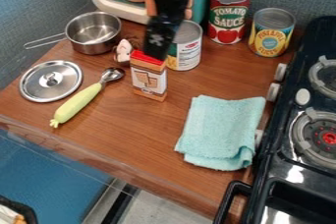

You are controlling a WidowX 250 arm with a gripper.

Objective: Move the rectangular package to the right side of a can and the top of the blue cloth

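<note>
Camera view, hand (156,54) angled down, perhaps touching package (149,79)

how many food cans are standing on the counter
3: a red can near the back wall, a yellow can to its right, and a white-labelled can behind the upright carton. Others may be hidden.

This is a toy kitchen. Food cans (189,51) and a saucepan (93,34) stand on the wooden counter (131,134) beside the gas stove (279,169).
</note>
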